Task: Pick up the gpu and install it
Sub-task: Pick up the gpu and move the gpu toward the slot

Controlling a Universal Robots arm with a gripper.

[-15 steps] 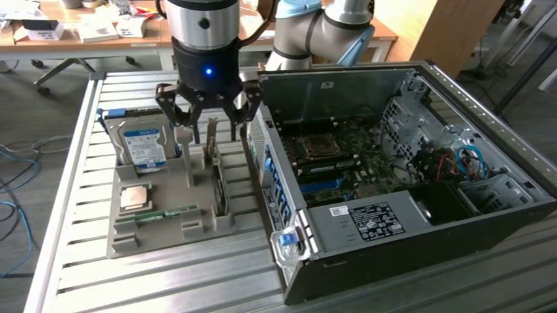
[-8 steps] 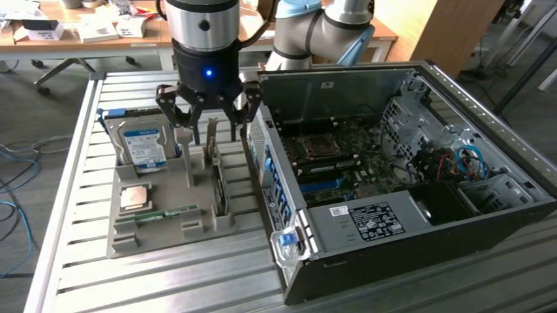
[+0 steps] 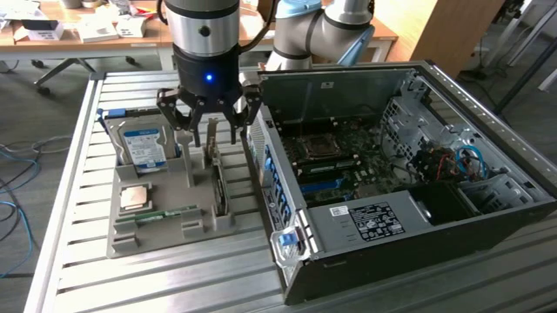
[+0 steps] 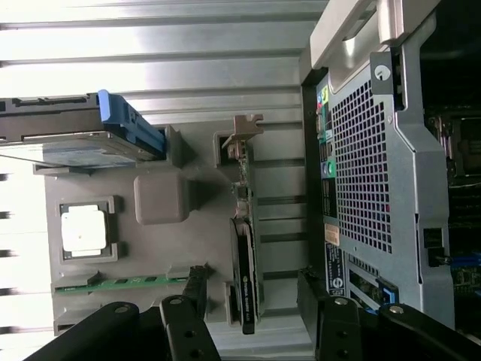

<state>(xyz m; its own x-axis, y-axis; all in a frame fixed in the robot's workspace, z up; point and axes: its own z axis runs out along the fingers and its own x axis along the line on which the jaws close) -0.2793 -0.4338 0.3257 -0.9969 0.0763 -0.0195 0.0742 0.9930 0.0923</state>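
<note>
On the exterior view's left, loose cables [image 3: 13, 195] lie on the floor beside the slatted metal table [image 3: 78, 130]. On the table we see a grey tray [image 3: 165, 231] with moulded slots. A hard drive [image 3: 145, 149] with a blue label stands in the tray's far corner on that side. Nearer the camera a CPU [image 3: 135, 195] lies flat in its pocket, and nearer again a green memory stick [image 3: 156, 215] rests along the tray's front.

Moving right, we find the gpu [image 3: 219, 186] standing on edge in a long slot on the side of the tray nearest the case. In the wrist view the gpu [image 4: 244, 256] shows as a thin dark strip, its metal bracket [image 4: 244, 131] at the end away from the claw.

The claw [image 3: 207, 134] hangs just above the far part of the gpu, a blue light glowing on the wrist. Its fingers [image 3: 177, 127] are spread wide and grip nothing. In the wrist view the claw [image 4: 254, 293] straddles the card, one finger [image 4: 197, 289] to each side and both apart from it.

Further right, just beside the tray, the open case [image 3: 366, 225] lies on its side, with the motherboard [image 3: 335, 156] exposed. Red and blue wires [image 3: 461, 163] run near its right end.
</note>
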